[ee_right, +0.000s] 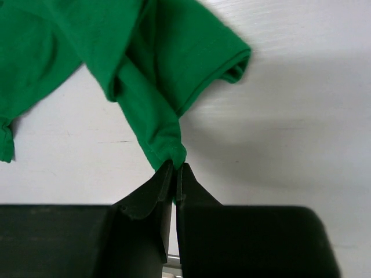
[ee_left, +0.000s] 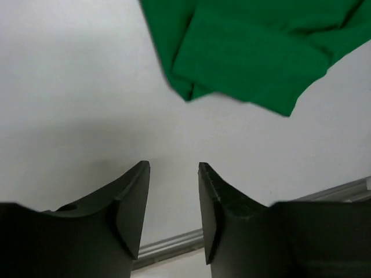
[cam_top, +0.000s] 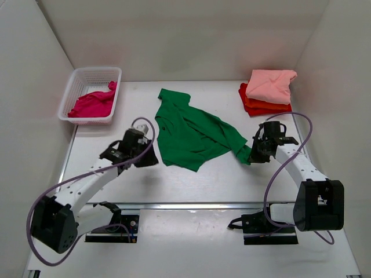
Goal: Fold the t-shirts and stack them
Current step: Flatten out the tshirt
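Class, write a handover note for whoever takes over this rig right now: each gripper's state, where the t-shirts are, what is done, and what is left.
Left gripper: open, empty, over bare table just short of the green t-shirt.
Right gripper: shut on a corner of the green t-shirt at its right end.
Green t-shirt: rumpled and unfolded, mid-table.
Done: salmon pink t-shirt lies folded on top of an orange-red t-shirt, far right corner.
Left: fold and stack the green one, then the magenta t-shirt, which lies crumpled in the white basket.
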You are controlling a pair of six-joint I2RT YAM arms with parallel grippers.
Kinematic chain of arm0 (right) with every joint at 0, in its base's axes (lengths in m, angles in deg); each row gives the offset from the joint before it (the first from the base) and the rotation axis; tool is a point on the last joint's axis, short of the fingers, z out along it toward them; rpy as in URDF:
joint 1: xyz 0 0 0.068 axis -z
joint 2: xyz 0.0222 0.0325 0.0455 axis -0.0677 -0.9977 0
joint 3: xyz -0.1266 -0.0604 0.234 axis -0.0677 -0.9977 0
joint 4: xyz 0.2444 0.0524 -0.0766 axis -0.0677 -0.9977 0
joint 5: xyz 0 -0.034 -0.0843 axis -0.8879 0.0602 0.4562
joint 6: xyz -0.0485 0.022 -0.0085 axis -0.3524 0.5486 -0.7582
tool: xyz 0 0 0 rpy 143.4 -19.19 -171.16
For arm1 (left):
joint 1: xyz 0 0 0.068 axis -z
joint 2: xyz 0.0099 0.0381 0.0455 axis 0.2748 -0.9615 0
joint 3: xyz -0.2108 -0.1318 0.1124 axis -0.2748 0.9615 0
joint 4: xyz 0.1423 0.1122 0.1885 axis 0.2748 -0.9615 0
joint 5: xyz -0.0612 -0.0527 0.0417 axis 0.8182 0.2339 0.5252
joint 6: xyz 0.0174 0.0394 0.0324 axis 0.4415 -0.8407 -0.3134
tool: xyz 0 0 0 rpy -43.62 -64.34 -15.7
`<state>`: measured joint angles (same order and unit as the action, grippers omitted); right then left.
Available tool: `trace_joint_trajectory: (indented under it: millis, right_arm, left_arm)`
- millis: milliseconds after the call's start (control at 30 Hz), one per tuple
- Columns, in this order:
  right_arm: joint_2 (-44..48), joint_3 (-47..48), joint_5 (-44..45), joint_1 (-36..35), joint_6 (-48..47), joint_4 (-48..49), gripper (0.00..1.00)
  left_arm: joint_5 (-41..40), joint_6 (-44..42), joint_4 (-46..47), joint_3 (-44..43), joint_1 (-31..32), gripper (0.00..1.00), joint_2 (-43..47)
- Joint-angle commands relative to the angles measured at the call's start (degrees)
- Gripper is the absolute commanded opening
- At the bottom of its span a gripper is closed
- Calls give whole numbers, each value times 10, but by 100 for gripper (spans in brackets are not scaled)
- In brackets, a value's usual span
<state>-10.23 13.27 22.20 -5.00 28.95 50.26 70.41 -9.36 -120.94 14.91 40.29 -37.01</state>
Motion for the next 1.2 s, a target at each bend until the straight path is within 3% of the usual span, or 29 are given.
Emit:
trace_joint_trajectory:
  millis: [0,33,100,200,300,633,767,1167]
  right_arm:
    - [5,5,12,-21,1,17,0]
    - [9,-1,9,-23,6,22,0]
    - [12,-4,6,-28,12,27,0]
    - [23,-18,-6,-30,16,38,0]
    - [23,-30,-10,-30,18,49,0]
    - [27,-33,-25,-27,18,52,0]
    - [31,-38,-26,-25,14,56,0]
    - [18,-33,-30,-26,13,58,0]
  left_arm:
    - [25,130,132,68,47,54,-12]
    - [5,145,153,78,52,60,-18]
    - [-8,147,169,81,42,61,-33]
    - [-18,135,199,70,34,42,-69]
    - [-6,142,238,58,43,38,-109]
    - [-19,116,277,12,50,51,-227]
    - [-50,95,274,1,44,51,-236]
    - [-40,50,265,-36,58,52,-310]
